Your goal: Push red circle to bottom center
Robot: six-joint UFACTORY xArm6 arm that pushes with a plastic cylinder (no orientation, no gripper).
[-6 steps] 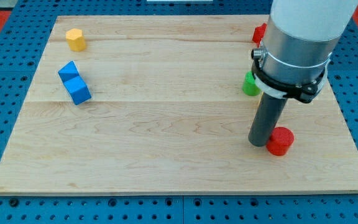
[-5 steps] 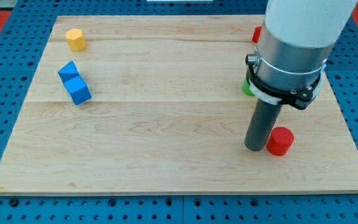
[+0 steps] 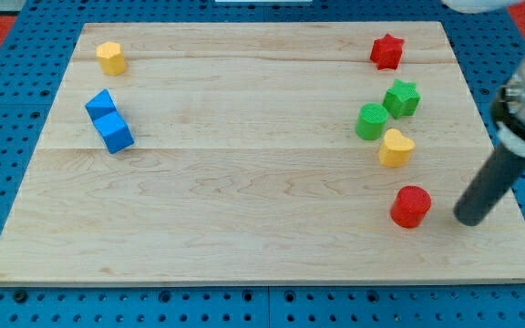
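red star [image 3: 386,51], green blocks [image 3: 370,121] (two), yellow heart [image 3: 395,148]

my tip [image 3: 469,220] | moved from left of red circle [image 3: 411,206] to its right

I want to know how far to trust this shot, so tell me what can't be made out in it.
- Arm above the rod: cut off by the camera view's right and top edges.
- My tip: at the view's right of the red circle, apart from it; whether it touches the board cannot be told.
- Blue blocks: two pressed together; exact shapes unclear.
- Yellow block at the view's top left: too small to name its shape.
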